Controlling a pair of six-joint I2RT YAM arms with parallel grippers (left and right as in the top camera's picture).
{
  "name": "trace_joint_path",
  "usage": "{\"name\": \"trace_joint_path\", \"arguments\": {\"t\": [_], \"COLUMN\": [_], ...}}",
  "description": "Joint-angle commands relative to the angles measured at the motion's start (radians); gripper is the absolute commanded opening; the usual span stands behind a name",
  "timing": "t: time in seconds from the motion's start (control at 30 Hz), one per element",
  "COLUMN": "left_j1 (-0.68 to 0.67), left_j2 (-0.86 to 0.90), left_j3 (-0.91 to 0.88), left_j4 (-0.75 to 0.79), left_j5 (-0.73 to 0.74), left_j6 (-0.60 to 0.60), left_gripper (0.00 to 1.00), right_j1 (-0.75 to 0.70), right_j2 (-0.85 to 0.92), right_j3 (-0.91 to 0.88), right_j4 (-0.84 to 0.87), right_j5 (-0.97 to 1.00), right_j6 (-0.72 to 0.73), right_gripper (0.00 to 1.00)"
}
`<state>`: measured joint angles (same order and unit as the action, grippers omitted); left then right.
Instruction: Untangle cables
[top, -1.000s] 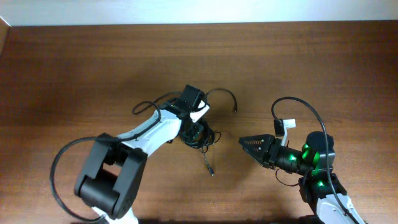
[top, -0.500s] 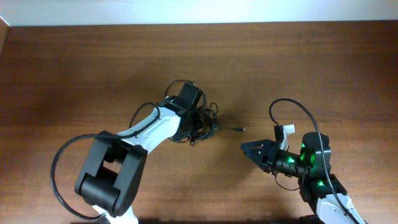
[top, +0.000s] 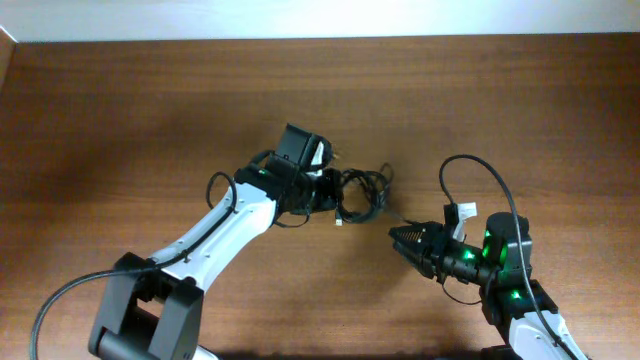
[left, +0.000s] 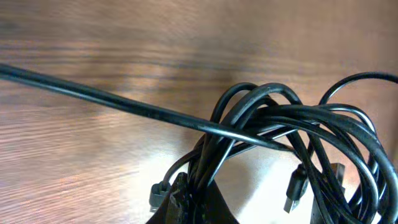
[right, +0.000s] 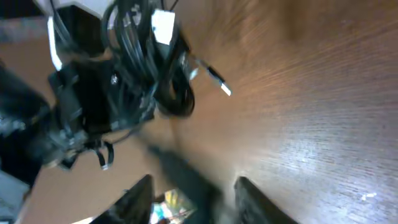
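Clamping the tangled cables (top: 364, 192), left pincer (top: 328, 189) closed; right arm's white tag (top: 464, 212) unreadable.

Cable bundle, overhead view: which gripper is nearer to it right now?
Left. The left gripper is shut on the cables at the bundle's edge. The right gripper sits apart on the bundle's other side, not touching it.

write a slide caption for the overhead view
Tangled cables clamped in the left gripper, right gripper close by on the wooden table
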<state>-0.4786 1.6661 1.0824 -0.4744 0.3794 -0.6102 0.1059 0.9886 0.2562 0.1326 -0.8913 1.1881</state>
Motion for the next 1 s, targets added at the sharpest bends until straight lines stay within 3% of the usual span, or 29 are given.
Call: {"name": "trace_joint_path", "arguments": {"t": [0.0,0.1,0.17,0.27,0.3,0.37,0.4,0.43,0.47,0.57,0.7,0.83,0.97], "left_j1": [-0.025,-0.025,-0.023,-0.023,-0.023,-0.023,-0.023,-0.023,-0.023,-0.023,-0.023,-0.023,-0.024], "left_j2": [-0.015,-0.015,-0.015,-0.015,-0.015,-0.015,-0.015,-0.015,-0.015,-0.021,-0.066,-0.119,-0.122], "left_j3": [0.001,0.001,0.001,0.001,0.001,0.001,0.001,0.001,0.001,0.001,0.001,0.001,0.001], "left_j4": [-0.014,-0.036,-0.046,-0.072,-0.072,-0.062,-0.058,-0.058,-0.066,-0.12,-0.155,-0.117,-0.113], "left_j5": [0.077,0.065,-0.01,-0.121,-0.131,-0.145,-0.145,-0.144,-0.136,-0.129,-0.045,-0.042,-0.017], "left_j6": [0.126,0.247,0.249,0.245,0.244,0.241,0.242,0.285,0.406,0.555,0.68,0.679,0.68], "left_gripper": [0.0,0.0,0.0,0.0,0.0,0.0,0.0,0.0,0.0,0.0,0.0,0.0,0.0], "right_j1": [0.005,0.005,0.005,0.005,0.005,0.005,0.005,0.005,0.005,0.005,0.005,0.005,0.005], "right_j2": [0.0,0.0,0.0,0.0,0.0,0.0,0.0,0.0,0.0,0.0,0.0,0.0,0.0], "right_j3": [0.008,0.008,0.008,0.008,0.008,0.008,0.008,0.008,0.009,0.009,0.009,0.008,0.009], "right_j4": [0.001,0.002,0.002,0.002,0.002,0.006,0.021,0.069,0.098,0.122,0.114,-0.038,-0.027], "right_j5": [0.086,0.099,0.091,0.069,0.056,0.0,-0.031,-0.065,-0.072,0.011,0.174,0.155,0.063], "right_j6": [0.002,-0.005,-0.006,-0.005,-0.005,-0.006,-0.018,-0.076,-0.085,-0.167,-0.194,-0.186,-0.133], "right_gripper": [0.33,0.29,0.36,0.33,0.29,0.11,0.1,0.12,0.18,0.34,0.35,0.36,0.36]}}
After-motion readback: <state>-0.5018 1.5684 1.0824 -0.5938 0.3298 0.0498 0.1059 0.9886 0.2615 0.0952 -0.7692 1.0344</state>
